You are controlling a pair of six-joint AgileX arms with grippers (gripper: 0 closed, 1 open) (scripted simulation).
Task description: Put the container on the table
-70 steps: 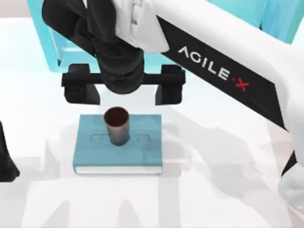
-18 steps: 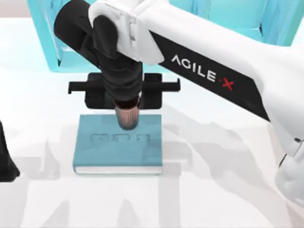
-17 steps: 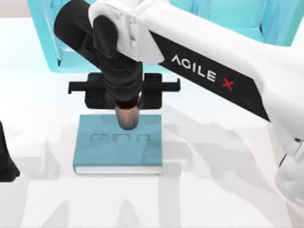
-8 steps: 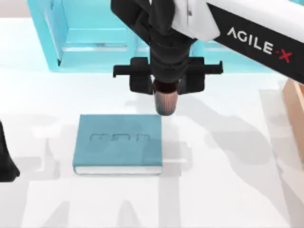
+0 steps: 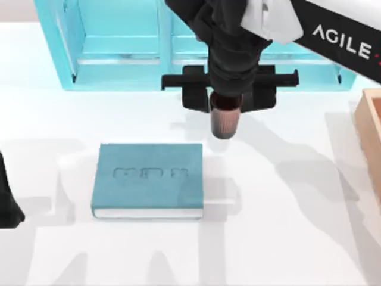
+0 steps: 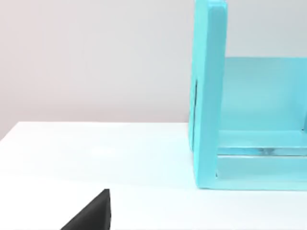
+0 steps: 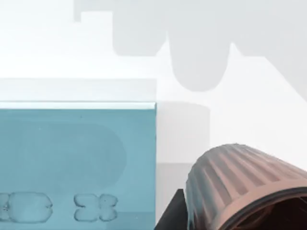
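Right tool point(image 5: 225, 110) is pinching the cup point(image 5: 224, 124), which hangs upright from it in the air, its long axis vertical and its base pointing down at the bench point(image 5: 286, 238); in the top view it sits at about one to two o'clock from the picture's middle, just past the book's point(image 5: 147, 179) far right corner, at roughly one o'clock from the book. The relation that matters now is straight down: judging by the shadow on the white surface, bare bench lies under the cup, clear of the book's cover, so a plain lowering looks enough. The right wrist view agrees, with the ribbed cup point(image 7: 240, 184) beside the book's point(image 7: 72, 163) edge, not over it. A light-blue shelf point(image 5: 119, 47) stands behind at twelve o'clock, and a tan box point(image 5: 370, 131) sits at three o'clock. The left tool point(image 5: 7, 202) is parked at nine o'clock, well apart, so the right arm is the nearer; I cannot tell how its fingers stand. The right arm reads "AGILE"; embossed marks on the book cover are too faint to read
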